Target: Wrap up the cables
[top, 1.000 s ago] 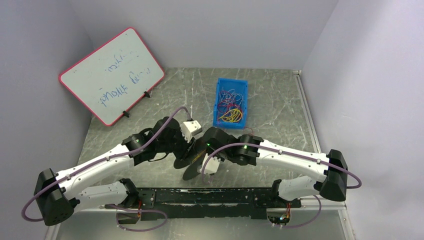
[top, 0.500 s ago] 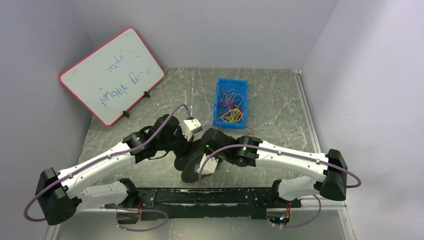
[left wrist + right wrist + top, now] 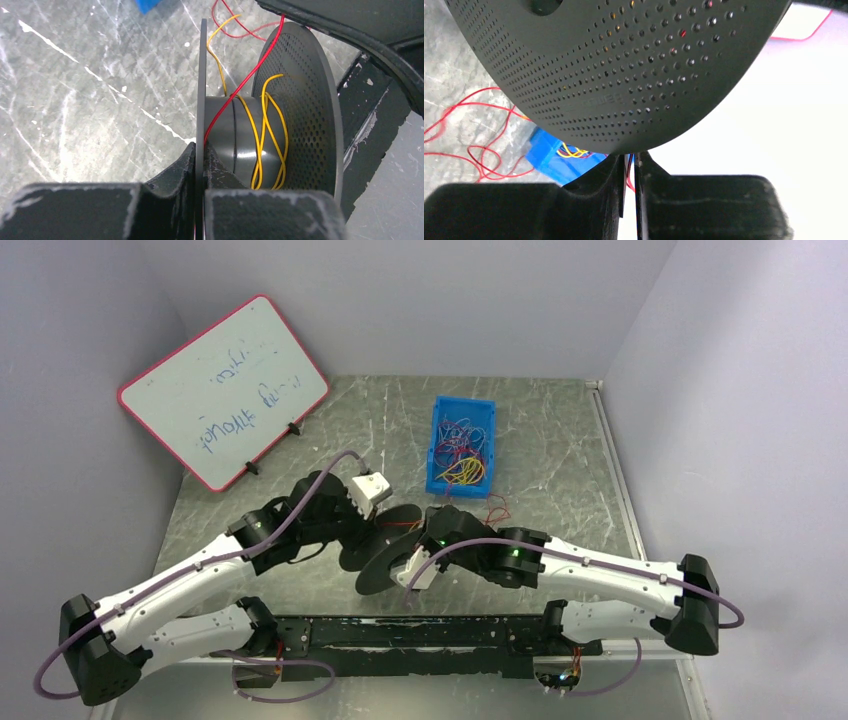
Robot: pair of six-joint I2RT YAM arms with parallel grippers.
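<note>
A black spool (image 3: 378, 562) with two round flanges is held up between my two grippers. In the left wrist view, my left gripper (image 3: 202, 150) is shut on the thin flange (image 3: 202, 90). A yellow cable (image 3: 265, 135) is wound round the grey hub. A red cable (image 3: 245, 80) runs from the spool up to my right gripper. In the right wrist view, the perforated flange (image 3: 624, 75) fills the top. My right gripper (image 3: 629, 161) is just opening on the red cable, which shows between the jaws. Loose loops of it lie on the table (image 3: 469, 150).
A blue bin (image 3: 461, 445) with several tangled red, yellow and purple cables stands behind the spool. Slack red cable (image 3: 495, 508) lies on the table just in front of the bin. A red-framed whiteboard (image 3: 222, 390) leans at the back left. Walls close in on three sides.
Both arms have shifted, the left wrist towards the left and the right arm towards the right. The spool has turned a little. Red cable slack now shows on the table near the bin.
</note>
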